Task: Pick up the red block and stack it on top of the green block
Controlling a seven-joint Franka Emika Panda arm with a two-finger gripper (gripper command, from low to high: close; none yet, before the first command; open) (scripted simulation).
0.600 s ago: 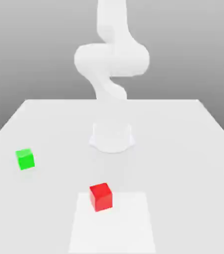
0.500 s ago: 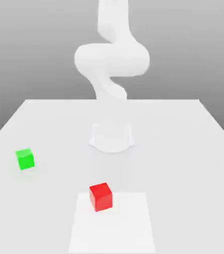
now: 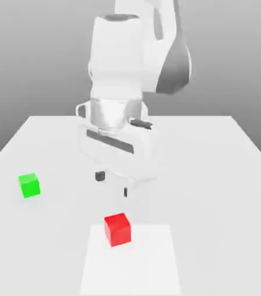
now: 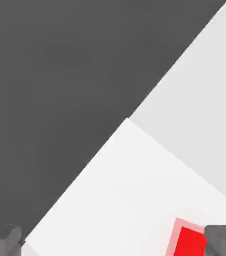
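The red block (image 3: pixel 118 229) rests on a lighter square patch (image 3: pixel 150 266) near the table's front edge. Far off at the exterior view's left sits the green block (image 3: pixel 29 185), alone on the table. My gripper (image 3: pixel 113 184) hangs above the table just behind the red block, open, with nothing between its fingers (image 3: pixel 100 176). In the hand view the red block (image 4: pixel 187 243) lies beside one dark fingertip (image 4: pixel 224 241), and the gripper (image 4: pixel 113 244) spreads wide over the patch.
The white table (image 3: pixel 225 173) stretches wide to both sides. In the hand view its edge (image 4: pixel 130 120) runs diagonally against dark ground beyond.
The arm has swung down and forward from its upright pose, bringing the hand low over the table behind the red block. Neither block has moved.
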